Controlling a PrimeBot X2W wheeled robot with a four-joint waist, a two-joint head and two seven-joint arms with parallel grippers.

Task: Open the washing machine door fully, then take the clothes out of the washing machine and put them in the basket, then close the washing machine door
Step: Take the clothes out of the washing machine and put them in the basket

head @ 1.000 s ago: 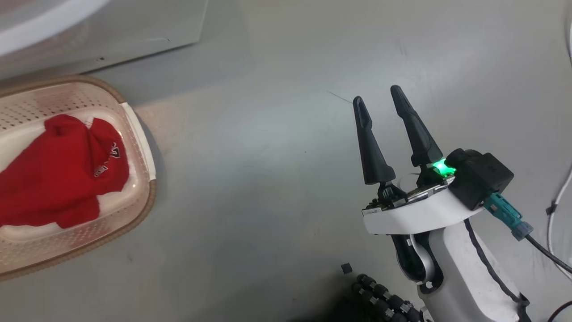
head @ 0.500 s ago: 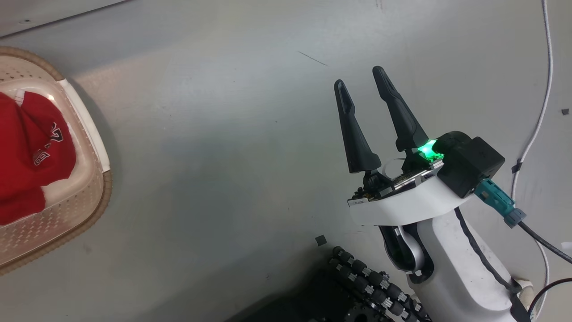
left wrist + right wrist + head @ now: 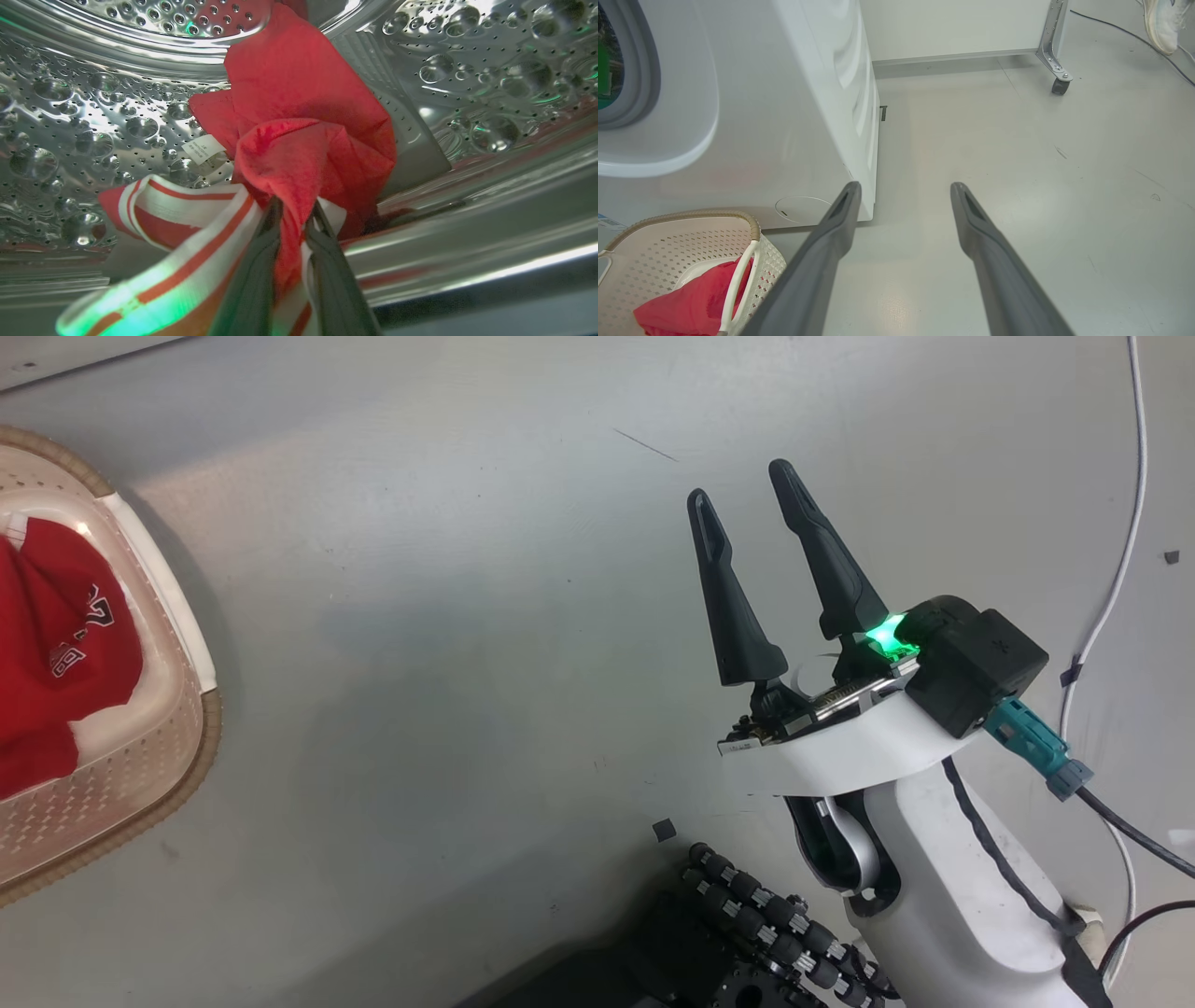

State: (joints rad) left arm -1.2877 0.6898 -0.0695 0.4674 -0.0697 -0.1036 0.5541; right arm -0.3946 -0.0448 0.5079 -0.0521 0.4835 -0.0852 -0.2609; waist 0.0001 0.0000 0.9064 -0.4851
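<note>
Pinching a fold of the red garment inside the steel drum of the washing machine, the left gripper had its fingers clamped on the cloth, white striped trim draped beside them. The right gripper hung over the grey floor, fingers spread apart and holding nothing. A second red garment lay in the basket, just beside the machine's front.
</note>
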